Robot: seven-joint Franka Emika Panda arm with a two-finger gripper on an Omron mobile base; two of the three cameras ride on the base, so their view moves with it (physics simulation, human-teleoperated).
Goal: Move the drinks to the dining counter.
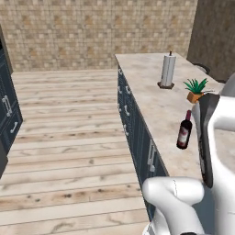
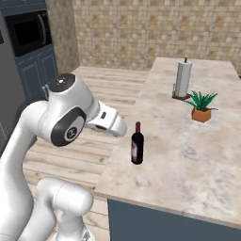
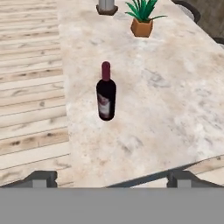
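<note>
Ahead of the gripper (image 3: 112, 178) stretches a worktop (image 3: 175, 109) of pale beige marble veined with grey, its long side fitted with handled dark blue cabinet doors (image 1: 133, 126), and beside it runs a floor of worn light wooden planks (image 1: 69, 137). Both dark finger tips (image 3: 43, 178) stand wide apart with nothing between them and touching nothing; they sit back from the worktop's near edge. Straight in front of the gripper, well apart from it, the wine bottle (image 3: 106, 92) stands upright on the marble near the edge, a near-black glass cylinder with a narrow dark-red neck and a pale label. Farther beyond it are a white paper-towel roll (image 2: 182, 79) on an upright holder and a small spiky green plant (image 2: 202, 106) in an orange pot.
</note>
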